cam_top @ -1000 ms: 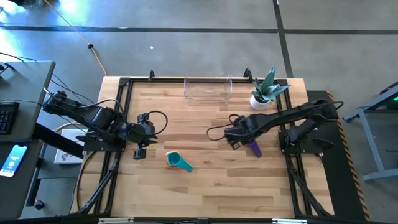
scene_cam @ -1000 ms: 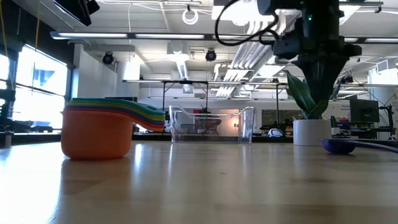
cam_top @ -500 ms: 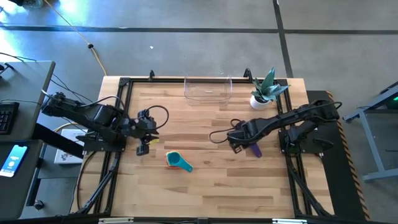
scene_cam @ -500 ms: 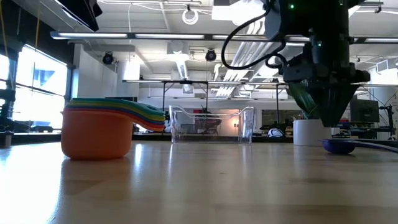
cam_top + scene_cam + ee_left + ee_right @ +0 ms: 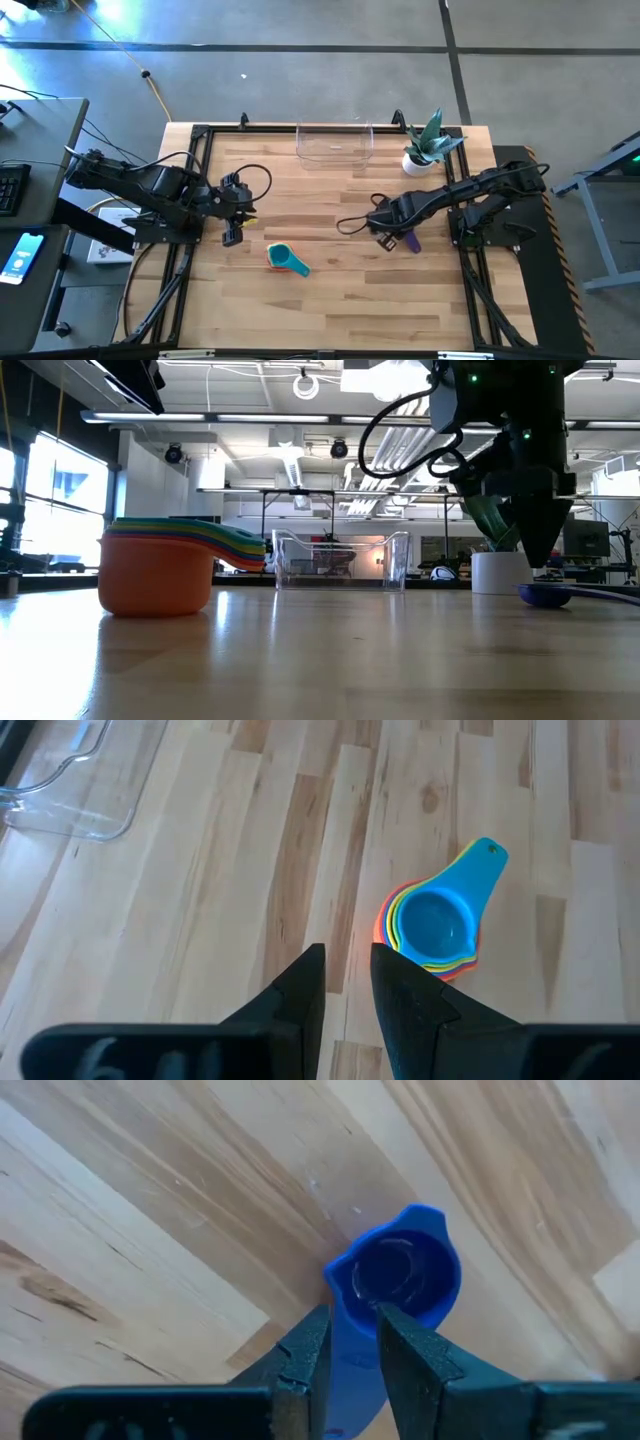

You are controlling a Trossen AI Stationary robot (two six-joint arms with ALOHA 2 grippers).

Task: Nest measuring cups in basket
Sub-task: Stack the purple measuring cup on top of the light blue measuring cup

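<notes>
While most cups point(image 5: 287, 260) sit nested mid-bench, basket point(image 5: 334, 143) holds nothing; right claw point(image 5: 348, 1342) straddles the blue cup's point(image 5: 400, 1275) handle, fingers slightly apart.

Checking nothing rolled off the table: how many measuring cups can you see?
7, though the count within the stack is uncertain. One blue-purple cup lies alone under the right gripper; the rest sit nested in an orange-bottomed stack mid-table, six colours by its layered rims.
</notes>
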